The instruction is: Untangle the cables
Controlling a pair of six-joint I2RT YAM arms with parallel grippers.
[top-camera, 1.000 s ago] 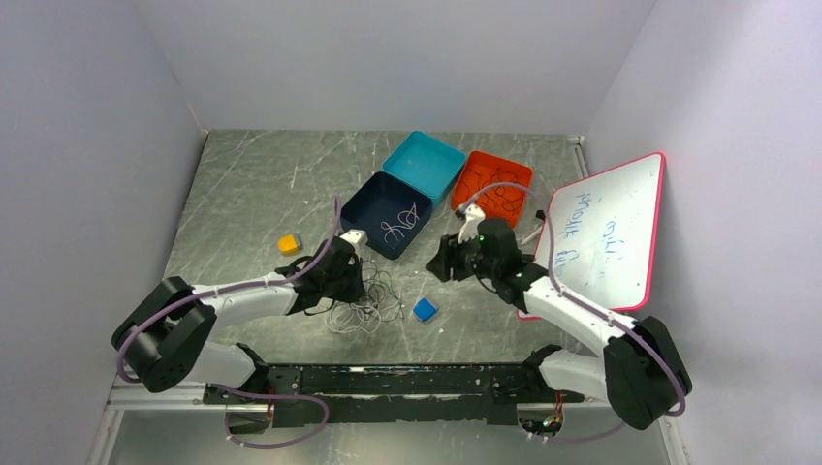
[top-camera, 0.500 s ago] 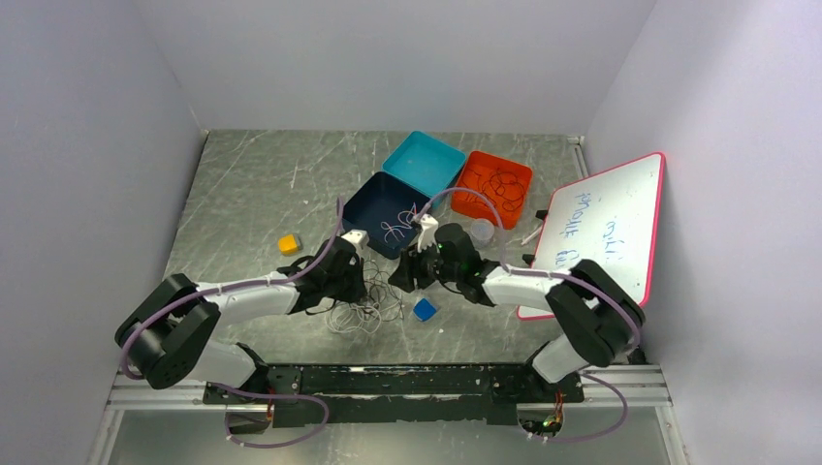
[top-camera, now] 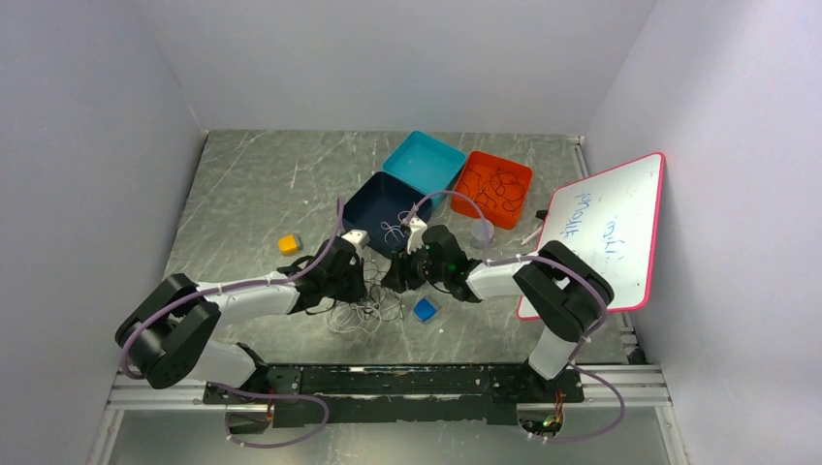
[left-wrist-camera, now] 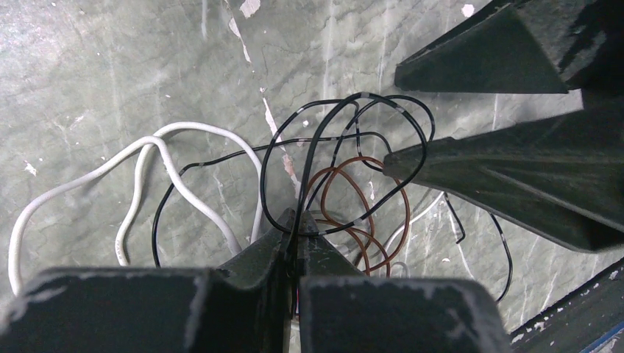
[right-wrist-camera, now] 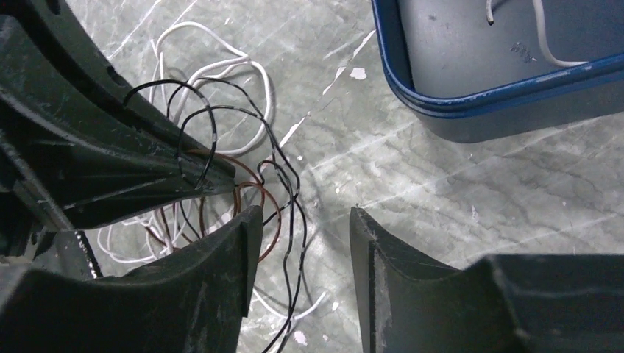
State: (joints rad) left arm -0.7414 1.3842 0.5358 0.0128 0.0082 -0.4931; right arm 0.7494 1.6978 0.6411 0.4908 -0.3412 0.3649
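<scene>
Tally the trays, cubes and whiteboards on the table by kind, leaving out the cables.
Trays: 3, namely navy tray, teal tray, orange tray
Cubes: 2, namely yellow cube, blue cube
Whiteboard: 1
Total: 6

— Where are the cables (top-camera: 361, 308)?
— Some in the navy and orange trays, the rest in one loose tangle on the table (top-camera: 242, 194), about the middle, toward the near edge.
— What's in it?
— A white cable (left-wrist-camera: 193, 126) in long, flat bends. A black cable (left-wrist-camera: 368, 95) in overlapping loops that cross the white. And a brown cable (left-wrist-camera: 405, 206) coiled in small rings among the black loops.
</scene>
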